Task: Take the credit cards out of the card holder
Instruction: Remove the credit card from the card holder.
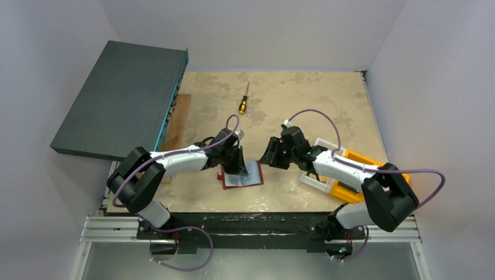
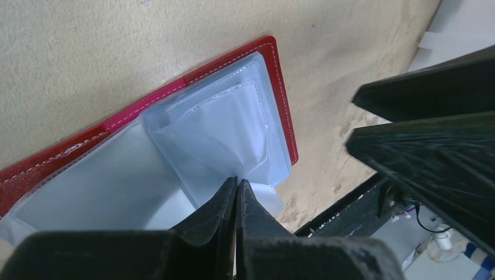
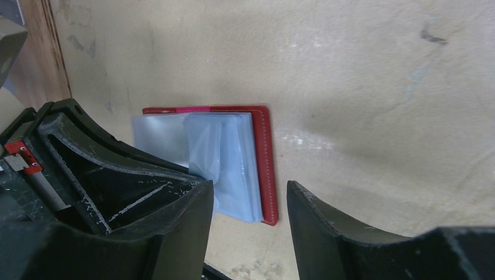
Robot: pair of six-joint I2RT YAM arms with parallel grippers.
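Observation:
The dark red card holder [image 1: 260, 177] lies open and flat on the table, its clear plastic sleeves facing up. My left gripper [image 1: 236, 168] stands over its middle, shut on one clear sleeve [image 2: 216, 131] and lifting it into a fold [image 2: 236, 182]. My right gripper [image 1: 267, 161] hovers open just right of the holder's right edge [image 3: 266, 163], empty [image 3: 250, 195]. Its dark fingers [image 2: 426, 140] also show in the left wrist view. The sleeves look pale blue-white. I cannot make out any grey or gold card in them.
A yellow-handled screwdriver [image 1: 243, 102] lies at the table's back middle. A dark grey box [image 1: 122, 96] and a wooden board [image 1: 178, 119] are at the left. A white bin [image 1: 318, 175] and an orange bin [image 1: 357, 175] sit under the right arm.

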